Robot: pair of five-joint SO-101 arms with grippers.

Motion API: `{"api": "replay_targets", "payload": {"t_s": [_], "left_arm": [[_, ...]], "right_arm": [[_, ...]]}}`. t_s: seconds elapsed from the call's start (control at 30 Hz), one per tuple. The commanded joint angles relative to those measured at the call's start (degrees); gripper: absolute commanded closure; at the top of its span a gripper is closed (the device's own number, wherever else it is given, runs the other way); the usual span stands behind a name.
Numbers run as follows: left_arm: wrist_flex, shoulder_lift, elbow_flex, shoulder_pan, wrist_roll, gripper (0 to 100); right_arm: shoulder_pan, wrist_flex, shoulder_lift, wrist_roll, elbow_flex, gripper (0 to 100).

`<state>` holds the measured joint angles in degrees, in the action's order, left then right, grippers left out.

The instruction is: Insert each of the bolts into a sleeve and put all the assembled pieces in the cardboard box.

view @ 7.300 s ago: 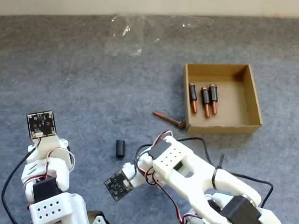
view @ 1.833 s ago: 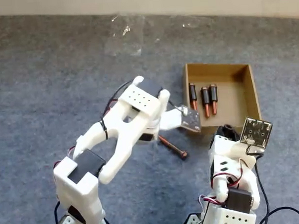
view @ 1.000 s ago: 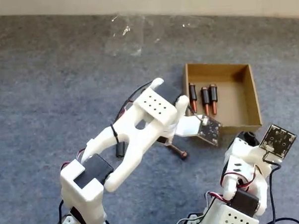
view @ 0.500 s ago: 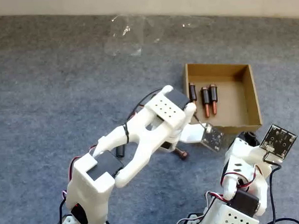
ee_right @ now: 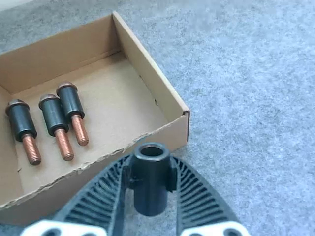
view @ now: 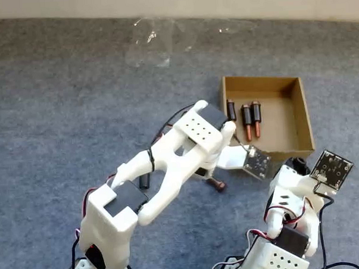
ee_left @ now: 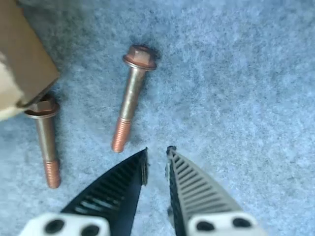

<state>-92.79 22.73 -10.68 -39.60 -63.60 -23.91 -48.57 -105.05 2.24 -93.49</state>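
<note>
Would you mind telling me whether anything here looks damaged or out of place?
The cardboard box has a ragged, torn top edge on the wall nearest the arms. A crumpled clear plastic bag lies loose beyond the box, apart from the parts. Nothing else stands out.

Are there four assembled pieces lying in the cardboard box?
No, the cardboard box holds three sleeved bolts, lying side by side on its floor.

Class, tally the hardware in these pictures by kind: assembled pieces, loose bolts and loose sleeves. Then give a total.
Assembled pieces, in the cardboard box: 3
Loose bolts: 2
Loose sleeves: 2
Total: 7
</note>
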Motion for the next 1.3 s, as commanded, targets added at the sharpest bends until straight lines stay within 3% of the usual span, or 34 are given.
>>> {"api": "replay_targets", "payload": {"t_s": [0.0,0.33,0.83,1.27], "left_arm": [[1.8,-0.7,-2.5,-3.4,-0.1,92],[2.5,-0.7,-2.1,-5.1,-0.1,92],[13.3,7.6,-2.5,-5.0,-0.4,92],[13.2,8.1,-3.8,-7.1,0.0,92]], "right_arm": [[-0.4,2.5,-0.4,0.4,0.7,99.3],[-0.4,2.3,-0.4,0.3,0.7,99.3],[0.6,2.3,-0.4,0.2,0.6,99.3],[1.3,2.3,-0.4,0.2,0.6,99.3]]}}
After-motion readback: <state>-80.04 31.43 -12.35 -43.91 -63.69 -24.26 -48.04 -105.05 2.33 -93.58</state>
